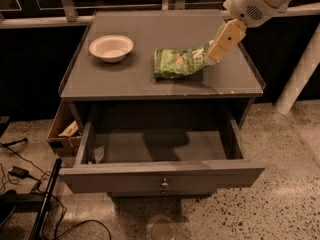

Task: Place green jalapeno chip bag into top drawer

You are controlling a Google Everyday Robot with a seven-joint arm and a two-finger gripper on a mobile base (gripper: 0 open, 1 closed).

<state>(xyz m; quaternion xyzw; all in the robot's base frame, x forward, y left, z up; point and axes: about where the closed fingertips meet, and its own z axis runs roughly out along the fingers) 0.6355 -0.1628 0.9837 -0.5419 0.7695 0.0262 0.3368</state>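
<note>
Grey cabinet (125, 81) fills mid frame. Top drawer (120, 180) is pulled open at lower centre, with a round knob (164, 183) on its front. Gripper (212, 57) reaches in from upper right, at the right end of the green jalapeno chip bag (176, 64); open or closed, cannot tell. The bag lies flat on the cabinet top, right of centre. White bowl (111, 47) sits on the cabinet top at upper left. Cardboard box (61, 135) stands at the cabinet's left side.
</note>
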